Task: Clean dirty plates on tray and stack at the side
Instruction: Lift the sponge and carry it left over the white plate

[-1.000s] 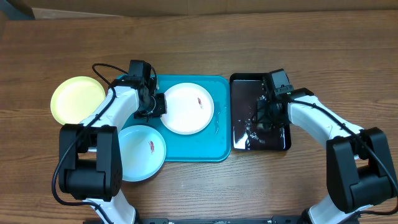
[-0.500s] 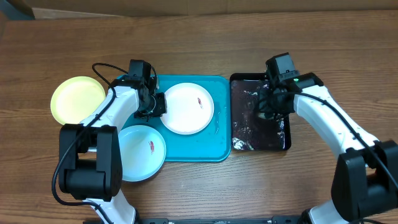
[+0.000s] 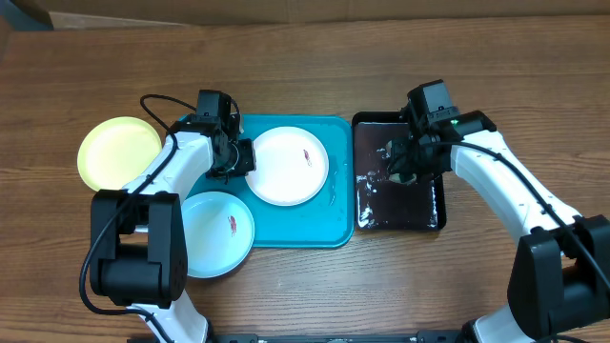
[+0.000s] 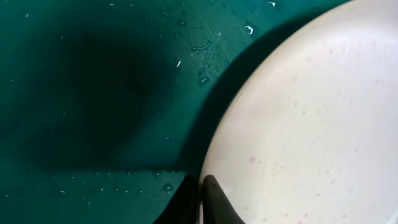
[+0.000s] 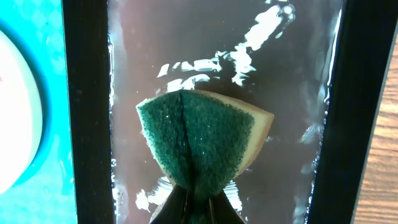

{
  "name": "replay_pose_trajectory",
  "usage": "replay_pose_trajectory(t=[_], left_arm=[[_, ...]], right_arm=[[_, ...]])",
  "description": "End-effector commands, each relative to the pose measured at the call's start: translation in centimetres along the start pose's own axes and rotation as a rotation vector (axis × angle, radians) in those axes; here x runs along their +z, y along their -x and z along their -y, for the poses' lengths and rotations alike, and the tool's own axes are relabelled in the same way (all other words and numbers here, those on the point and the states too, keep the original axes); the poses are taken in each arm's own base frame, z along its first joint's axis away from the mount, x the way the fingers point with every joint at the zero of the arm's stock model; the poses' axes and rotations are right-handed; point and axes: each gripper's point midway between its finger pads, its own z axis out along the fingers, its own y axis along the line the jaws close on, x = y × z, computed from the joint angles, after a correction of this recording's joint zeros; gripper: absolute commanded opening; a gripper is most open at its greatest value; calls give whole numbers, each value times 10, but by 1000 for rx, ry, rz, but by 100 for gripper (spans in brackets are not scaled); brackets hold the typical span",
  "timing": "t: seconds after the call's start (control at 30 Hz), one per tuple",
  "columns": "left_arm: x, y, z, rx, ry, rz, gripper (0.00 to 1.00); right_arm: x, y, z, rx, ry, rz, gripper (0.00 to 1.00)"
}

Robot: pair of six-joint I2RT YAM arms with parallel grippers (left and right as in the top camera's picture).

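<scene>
From overhead, the white plate [image 3: 288, 167] lies on the turquoise tray [image 3: 295, 227], with the left gripper [image 3: 240, 160] at its 9 o'clock rim. A blue plate [image 3: 217, 233] sits at the tray's 7 o'clock corner and a yellow-green plate [image 3: 119, 152] lies off the tray at 9 o'clock. The left wrist view shows the jaws clamped on that white rim. The right wrist view shows the right gripper [image 5: 198, 208] pinching a folded green sponge [image 5: 199, 140] over the wet black tray [image 5: 84, 124].

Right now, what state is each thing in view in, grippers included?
white plate: on turquoise tray, red smear.
pale blue plate: red smear, overlapping the tray's corner.
lime-green plate: on table, no smear visible.
turquoise tray: wet.
black tray: holds water.
sponge: folded, over black tray.
left gripper: shut on white plate's rim.
right gripper: shut on sponge.
</scene>
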Motion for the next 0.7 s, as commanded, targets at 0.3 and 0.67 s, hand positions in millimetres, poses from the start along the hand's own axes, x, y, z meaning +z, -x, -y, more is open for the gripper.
replay_pose_trajectory(t=[0.3,0.67], left_arm=[[6,-11,-6,-21,18,-42,4],[6,-10,-5,-21,17,-39,4]], right_arm=[[-32,24,-7,70,-1,68,4],[-28,21,10,112,-132,87,4]])
